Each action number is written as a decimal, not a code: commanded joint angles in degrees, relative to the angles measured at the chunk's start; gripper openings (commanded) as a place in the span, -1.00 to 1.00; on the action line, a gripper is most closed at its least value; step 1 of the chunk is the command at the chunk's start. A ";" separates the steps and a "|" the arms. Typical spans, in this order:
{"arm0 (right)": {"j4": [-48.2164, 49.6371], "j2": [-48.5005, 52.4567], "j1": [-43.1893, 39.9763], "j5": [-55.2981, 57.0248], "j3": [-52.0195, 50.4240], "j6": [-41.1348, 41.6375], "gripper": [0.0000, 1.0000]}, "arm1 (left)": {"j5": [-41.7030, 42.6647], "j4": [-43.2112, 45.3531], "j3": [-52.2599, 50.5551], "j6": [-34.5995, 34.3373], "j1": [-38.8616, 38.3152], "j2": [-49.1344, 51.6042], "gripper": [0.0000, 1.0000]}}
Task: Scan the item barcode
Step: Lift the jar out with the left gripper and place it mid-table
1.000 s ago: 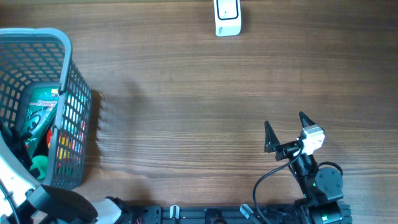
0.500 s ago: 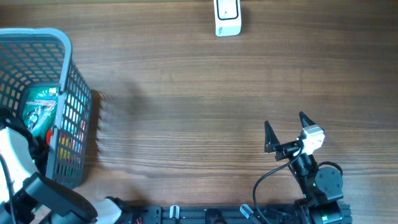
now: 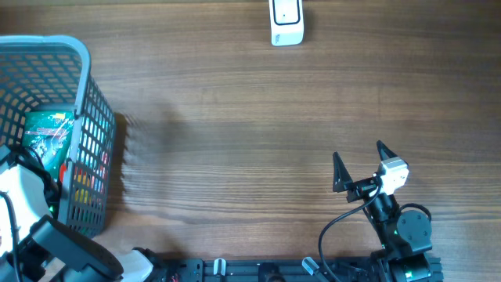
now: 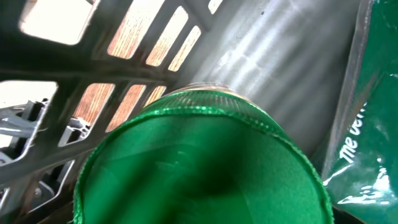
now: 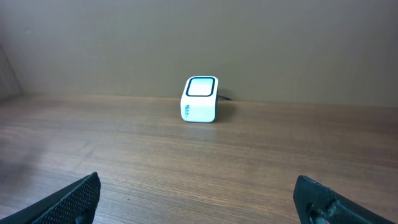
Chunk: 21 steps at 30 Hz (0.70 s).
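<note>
One basket [image 3: 82, 74] at the counter's [image 3: 235, 117] left edge; one scanner [image 3: 286, 22] at its far edge; right hand [image 3: 358, 150] spread wide, empty; left hand [image 3: 43, 186] inside the basket, grip impossible to tell.

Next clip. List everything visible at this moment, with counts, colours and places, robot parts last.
Table: one, brown wood, under everything.
Basket: one, grey-blue plastic, table's left edge.
Green packet: one, green with print, inside basket.
Other packs: count unclear, red and yellow, behind basket wall.
Round item: one, shiny green, fills left wrist view, inside basket.
Scanner: one, white, far edge, centre.
Left arm: one, white and black, inside basket; jaws hidden.
Right gripper: one, black, near right; jaws open, empty.
</note>
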 commanded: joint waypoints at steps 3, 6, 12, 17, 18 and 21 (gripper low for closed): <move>0.13 -0.20 0.22 -0.07 -0.09 -0.63 0.99 | -2.25 -7.85 7.80 -0.11 0.31 -0.24 0.14; 0.13 -0.20 0.22 -0.07 -0.09 -0.63 0.99 | -2.25 -14.99 18.14 0.11 0.31 -0.28 0.15; 0.13 -0.20 0.22 -0.07 -0.09 -0.66 0.99 | 0.17 -24.94 37.57 4.90 0.28 -0.35 0.18; 0.13 -0.20 0.22 -0.07 -0.09 -0.63 0.99 | 10.69 -28.98 47.01 9.25 0.24 -0.92 0.18; 0.13 -0.20 0.22 -0.07 -0.09 -0.63 1.00 | 13.88 -28.98 47.76 10.16 0.24 -1.44 0.18; 0.13 -0.20 0.22 -0.07 -0.09 -0.61 1.00 | 20.61 -28.76 49.57 10.71 -0.50 -3.43 0.15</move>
